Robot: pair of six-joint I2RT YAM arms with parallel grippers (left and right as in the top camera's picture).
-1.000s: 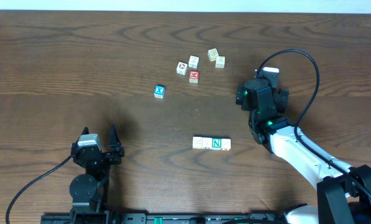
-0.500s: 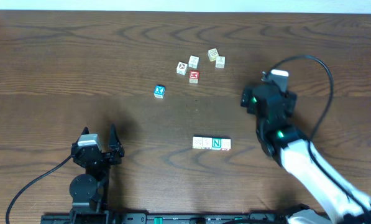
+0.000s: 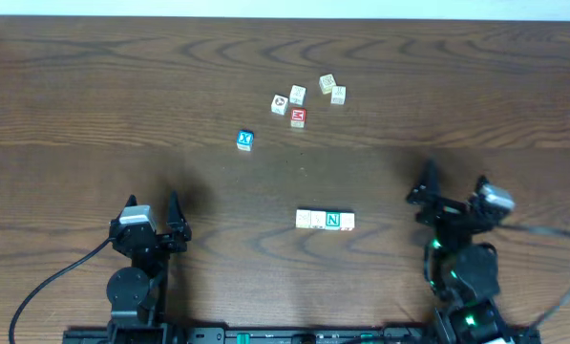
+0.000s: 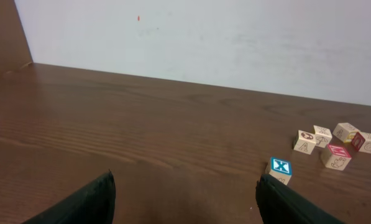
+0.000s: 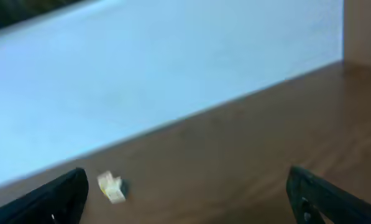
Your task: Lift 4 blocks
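Near the front middle of the dark brown wooden table (image 3: pixel 94 96), the row of four small wooden toy cubes (image 3: pixel 325 220) is seen lying flat, side against side, with a green "N" on the third face and a red mark at the right end; its place has not altered over the last second. What has changed is the right arm: the right gripper (image 3: pixel 453 186), which was held out beyond the row's right end, has been drawn back to the near edge, well apart from the cubes; its fingers are spread wide and nothing is held between them. The left gripper (image 3: pixel 152 204) is parked at the left, likewise spread and empty, and has not been moved. Farther back, the blue wooden cube with a white X (image 3: pixel 245 139) and the red wooden cube with a white mark (image 3: pixel 298 117) are left among loose pale cubes (image 3: pixel 337 95). The row is thus judged not to be lifted at present; whether a lift was finished or never begun cannot be told.
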